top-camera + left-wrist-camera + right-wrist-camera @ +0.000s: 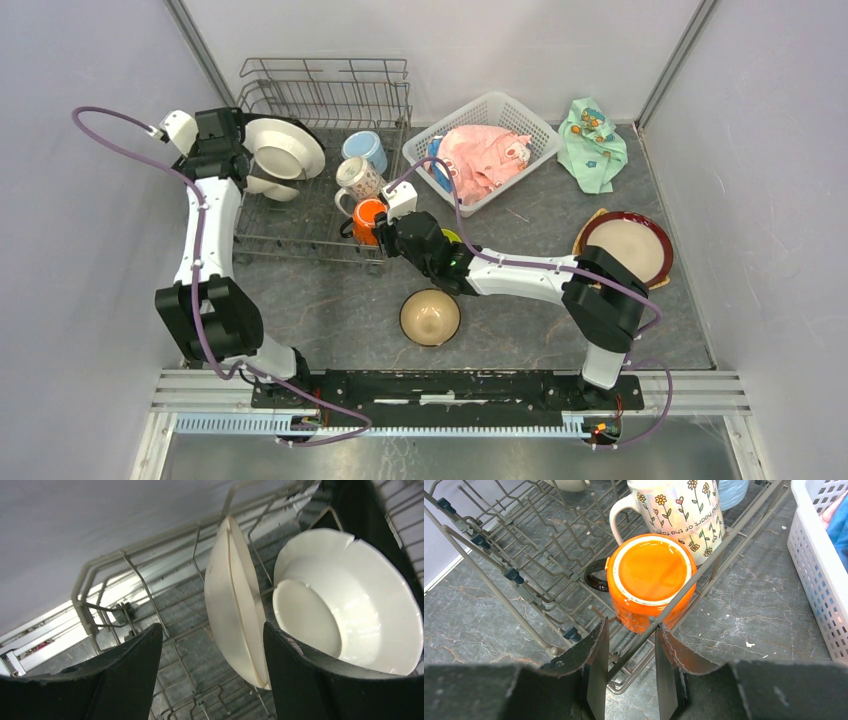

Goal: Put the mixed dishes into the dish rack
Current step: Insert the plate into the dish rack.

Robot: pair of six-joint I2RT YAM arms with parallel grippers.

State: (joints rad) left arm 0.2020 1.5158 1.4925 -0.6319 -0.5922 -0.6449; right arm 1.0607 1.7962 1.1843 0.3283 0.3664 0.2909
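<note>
The grey wire dish rack [300,95] stands at the back left. In it are two white plates on edge [285,148], a light-blue mug [366,150], a white flowered mug [358,180] and an upturned orange mug [366,220]. My left gripper [245,155] is open over the rack. In the left wrist view its jaws [212,626] stand wide beside the upright plate [235,605], and a deeper white dish [350,610] leans behind. My right gripper [630,626] is open just short of the orange mug [651,580], the rack's rim wire [704,570] running between its fingers.
A tan bowl [430,317] sits on the table near the arms. A lime-green bowl [450,238] peeks out under the right arm. A red-rimmed plate [628,247] lies at the right. A white lattice basket [495,110] holds a pink cloth [480,160]. A mint cloth [592,143] lies at the back right.
</note>
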